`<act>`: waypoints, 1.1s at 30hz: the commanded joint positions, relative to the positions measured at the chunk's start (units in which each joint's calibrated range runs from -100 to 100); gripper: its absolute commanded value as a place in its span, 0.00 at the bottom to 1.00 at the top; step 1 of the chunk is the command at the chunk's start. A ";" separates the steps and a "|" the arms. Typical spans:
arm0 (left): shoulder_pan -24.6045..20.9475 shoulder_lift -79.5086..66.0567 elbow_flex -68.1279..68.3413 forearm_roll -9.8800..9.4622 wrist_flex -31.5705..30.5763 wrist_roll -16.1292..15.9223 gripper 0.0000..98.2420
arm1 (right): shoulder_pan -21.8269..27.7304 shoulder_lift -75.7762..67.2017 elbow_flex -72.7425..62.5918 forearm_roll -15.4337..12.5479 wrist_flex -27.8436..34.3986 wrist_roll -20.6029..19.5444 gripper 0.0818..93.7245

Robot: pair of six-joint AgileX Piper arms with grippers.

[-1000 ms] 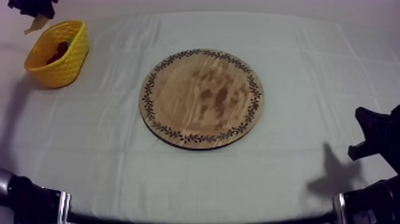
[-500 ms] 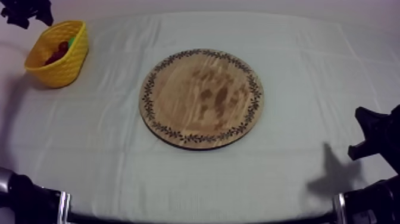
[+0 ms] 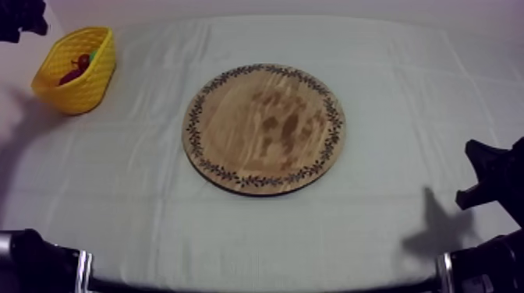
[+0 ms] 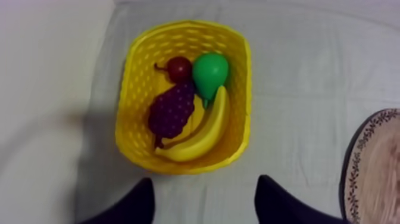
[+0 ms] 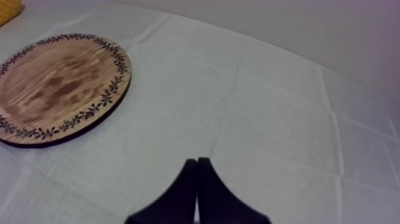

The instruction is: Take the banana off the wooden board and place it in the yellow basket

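Observation:
The banana lies inside the yellow basket beside a bunch of grapes, a green pear and a small red fruit. My left gripper hangs above the basket's near side, open, with nothing between its fingers. In the top view the basket stands at the far left and the left gripper is beyond it at the upper left. The round wooden board lies bare in the middle. My right gripper is shut on nothing, low over the cloth right of the board.
The right arm rests at the right edge of the table. Bare cloth spreads between the board and that arm. A part of the board's patterned rim lies to one side of the basket.
The banana that hung from my left gripper above the basket a second ago has been let go. The left gripper has since drawn away to the upper left. The right arm has not moved.

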 commanded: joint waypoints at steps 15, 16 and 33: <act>2.03 -36.84 35.17 2.66 -15.80 0.73 0.03 | 0.01 0.03 -0.03 0.00 -0.01 0.04 0.00; 2.39 -38.51 37.76 2.79 -17.49 0.86 0.03 | 0.01 0.03 -0.03 0.00 -0.01 0.04 0.00; 4.48 -74.19 79.23 7.30 -39.45 1.76 0.00 | 0.01 0.03 -0.03 0.00 -0.01 0.02 0.00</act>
